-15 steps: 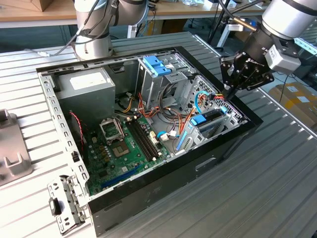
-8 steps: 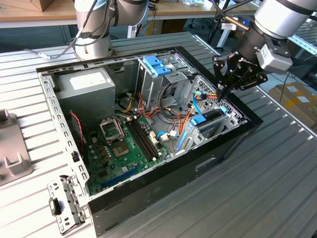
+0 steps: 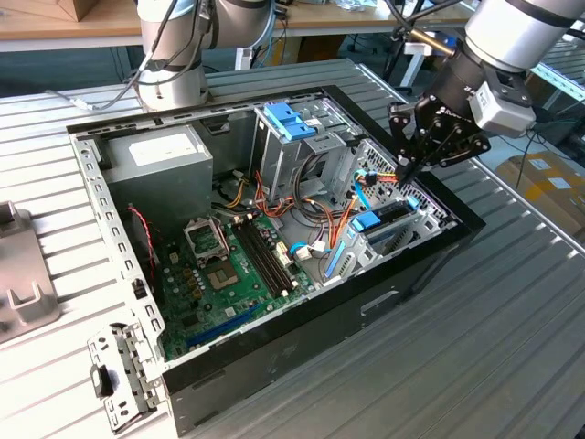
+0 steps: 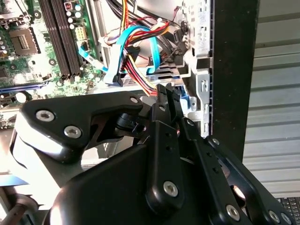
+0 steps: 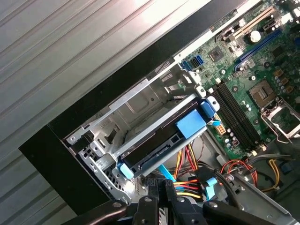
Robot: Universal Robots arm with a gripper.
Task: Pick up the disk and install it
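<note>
Blue-framed disk [image 5: 161, 140] sits in the metal drive cage [image 5: 136, 105] at the front corner of the open computer case [image 3: 302, 343], right by the motherboard [image 3: 228, 274]. Black gripper [image 5: 159, 185] hovers just above it, fingers nearly closed, holding a cable with coloured wires.

The disk [image 5: 157, 143] pairs a dark matt body with a bright blue plastic carrier. Its cage [image 5: 140, 101] is bare, dull-silver sheet metal (punched with holes). The table [image 3: 512, 347] is ribbed grey metal — the gripper [image 4: 164, 101] matt black, with shiny screws.
</note>
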